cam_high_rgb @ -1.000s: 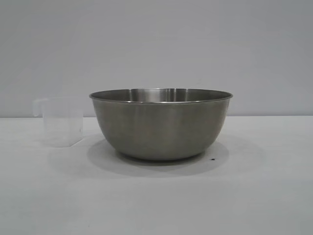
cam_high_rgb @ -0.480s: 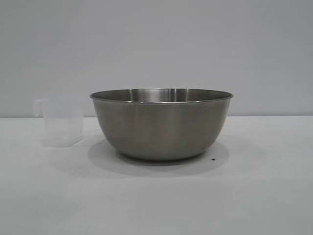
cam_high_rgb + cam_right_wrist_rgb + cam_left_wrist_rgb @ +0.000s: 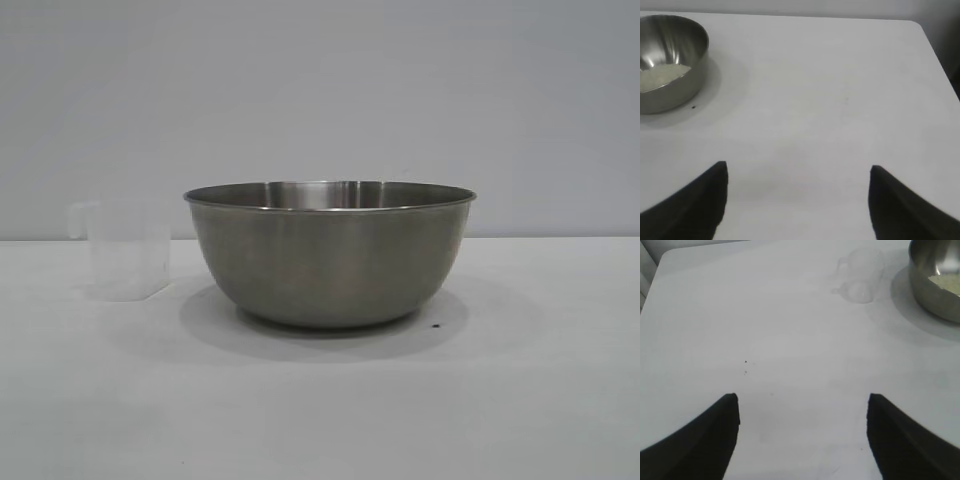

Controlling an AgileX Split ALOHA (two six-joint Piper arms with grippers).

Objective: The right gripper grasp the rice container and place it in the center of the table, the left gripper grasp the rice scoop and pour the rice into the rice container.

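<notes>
Now, rice container: stands mid-table, rice inside.
Rice scoop: upright beside it.
Left gripper: fingers apart, empty.
Right gripper: fingers apart, empty.

- The tabletop is a plain white, flat surface; two rounded corners show in the wrist views.
- The rice container, a wide brushed-steel bowl, stands upright near the middle, casting a soft shadow around its base.
- The rice scoop, a clear plastic cup with a side handle, stands upright just beside the bowl, apart from it; it looks empty, though its clear walls make this hard to judge.
- A tiny dark speck lies by the bowl's foot.
</notes>
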